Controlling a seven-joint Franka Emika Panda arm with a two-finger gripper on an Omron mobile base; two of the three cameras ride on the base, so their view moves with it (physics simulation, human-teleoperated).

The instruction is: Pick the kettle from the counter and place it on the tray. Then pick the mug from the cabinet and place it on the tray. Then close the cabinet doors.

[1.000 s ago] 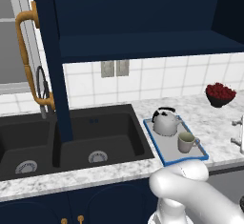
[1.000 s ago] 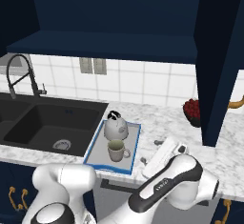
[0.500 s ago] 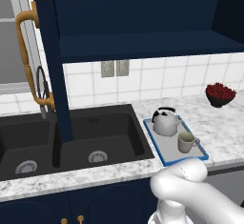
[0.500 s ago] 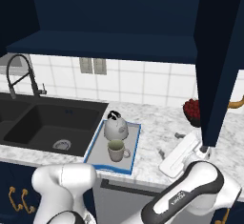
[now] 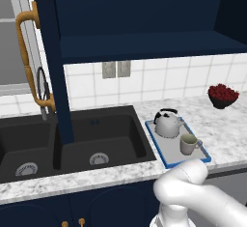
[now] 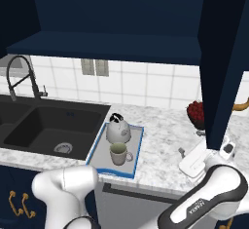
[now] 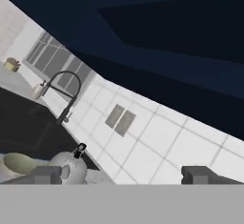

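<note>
Pincer: fingers wide apart, holding nothing, touching nothing.

Mug and kettle both sit on the tray, kettle at 12 o'clock of mug; placements look done.

Cabinet doors stand open; closing them likely remains.

Cabinet shelf beyond.

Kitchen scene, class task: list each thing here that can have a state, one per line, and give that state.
kettle: upright on the tray
mug: upright on the tray, in front of the kettle
cabinet doors: open
gripper: open, holding nothing
bowl: on the counter, full of red fruit
</note>
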